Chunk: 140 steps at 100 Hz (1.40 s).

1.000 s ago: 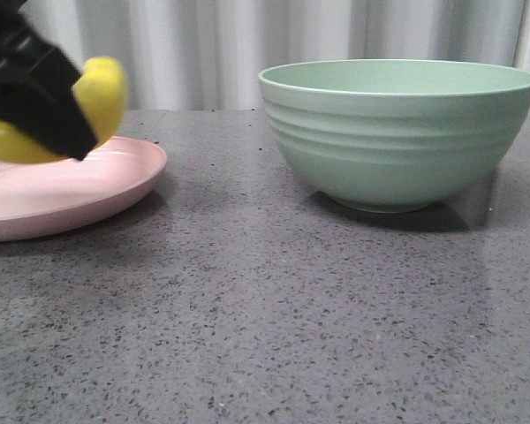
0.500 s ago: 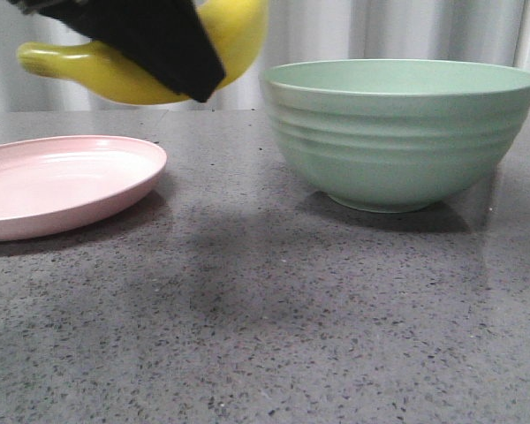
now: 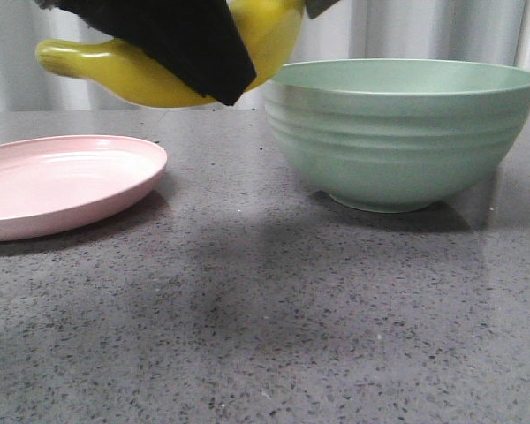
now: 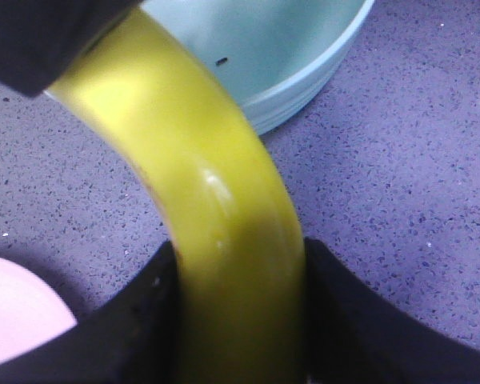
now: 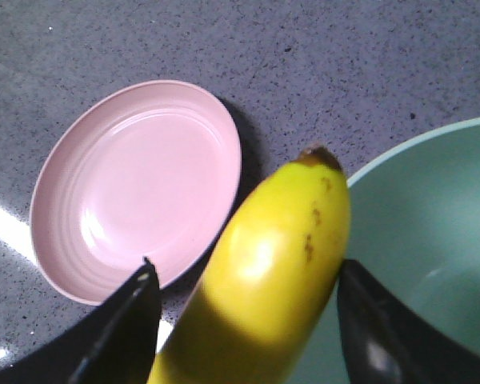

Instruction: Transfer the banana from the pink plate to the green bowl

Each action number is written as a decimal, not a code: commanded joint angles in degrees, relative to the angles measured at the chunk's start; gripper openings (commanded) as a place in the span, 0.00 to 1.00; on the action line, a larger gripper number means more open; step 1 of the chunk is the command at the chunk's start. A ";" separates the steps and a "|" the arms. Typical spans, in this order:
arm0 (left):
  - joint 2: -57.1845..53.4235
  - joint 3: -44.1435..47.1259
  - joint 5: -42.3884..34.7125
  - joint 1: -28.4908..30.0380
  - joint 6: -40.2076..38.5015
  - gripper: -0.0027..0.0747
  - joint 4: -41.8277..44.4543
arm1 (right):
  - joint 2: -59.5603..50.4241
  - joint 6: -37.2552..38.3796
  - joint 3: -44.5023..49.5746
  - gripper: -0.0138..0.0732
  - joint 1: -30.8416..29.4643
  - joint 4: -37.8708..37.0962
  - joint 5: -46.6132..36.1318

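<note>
Gripping the banana (image 3: 150,79) above speckled grey countertop (image 3: 265,309), pale curtain (image 3: 406,31) behind: left end effector (image 4: 240,320); right end effector (image 5: 244,288), hold unclear.

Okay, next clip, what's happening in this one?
Both arms hold the banana up in the air. The left gripper has its jaws closed on the fruit, and the right gripper has a jaw on each side of it near the dark tip. The pink plate sits empty on the grey counter. The banana's tip is over the rim of the green bowl, not yet lowered in.
</note>
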 commanded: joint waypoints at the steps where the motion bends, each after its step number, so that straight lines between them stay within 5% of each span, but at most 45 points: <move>1: -1.87 -2.04 -4.11 -0.49 -0.05 0.01 0.12 | -0.64 -0.66 -2.29 0.61 -0.03 2.00 -3.64; 19: -1.87 -2.04 -4.21 -0.49 -0.05 0.01 0.21 | -0.51 -0.66 -2.37 0.54 -0.03 2.03 -3.88; 34: -1.87 -2.04 -4.38 -0.49 -0.05 0.04 0.21 | -0.51 -0.66 -2.37 0.24 -0.03 2.25 -3.77; 44: -1.87 -2.04 -4.38 -0.49 -0.05 0.22 0.24 | -0.51 -0.66 -2.37 0.07 -0.03 2.37 -3.77; 56: -2.52 -2.04 -4.38 -0.38 -0.05 0.56 0.39 | -0.71 -0.66 -2.43 0.07 -0.03 2.48 -4.03; 63: -3.67 -2.13 -3.83 -0.38 -0.05 0.67 1.30 | -0.85 -0.66 -3.01 0.07 -0.26 2.48 -4.73; 120: -11.72 -2.49 -2.89 -0.38 -0.52 0.67 1.22 | -1.08 -0.66 -8.99 0.07 -16.01 -8.71 -5.14; 140: -11.72 -2.49 -3.08 -0.38 -0.52 0.67 0.44 | 1.81 -0.66 -8.87 0.29 -17.33 -9.74 -1.63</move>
